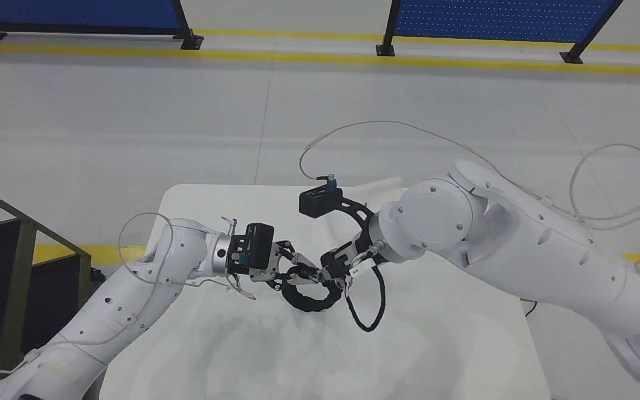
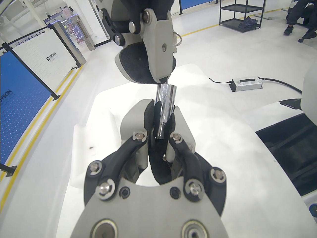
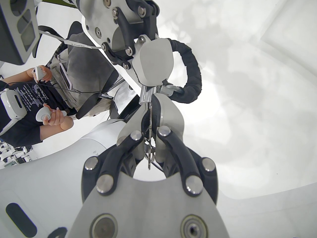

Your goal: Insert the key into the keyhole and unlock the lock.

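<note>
The left hand [image 2: 162,115] is clamped on the lock cylinder [image 2: 166,95], leaving its free end projecting beyond the grip and accessible. The right hand [image 3: 151,110], clamped on the key [image 3: 149,134], meets that end, apparently aligning the blade for insertion.

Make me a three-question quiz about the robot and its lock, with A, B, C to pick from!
1. Where is the shiny lock? A. In the right hand B. In the left hand C. In neither hand
2. What colour is the lock's cable? A. Red B. Yellow C. Black
3. What is the right hand doing? A. Shut on the key B. Open, empty C. Shut on the cable
Answers: B, the left hand clamps it; C, the loop is black; A, the key sits edge-on in its grip.
</note>
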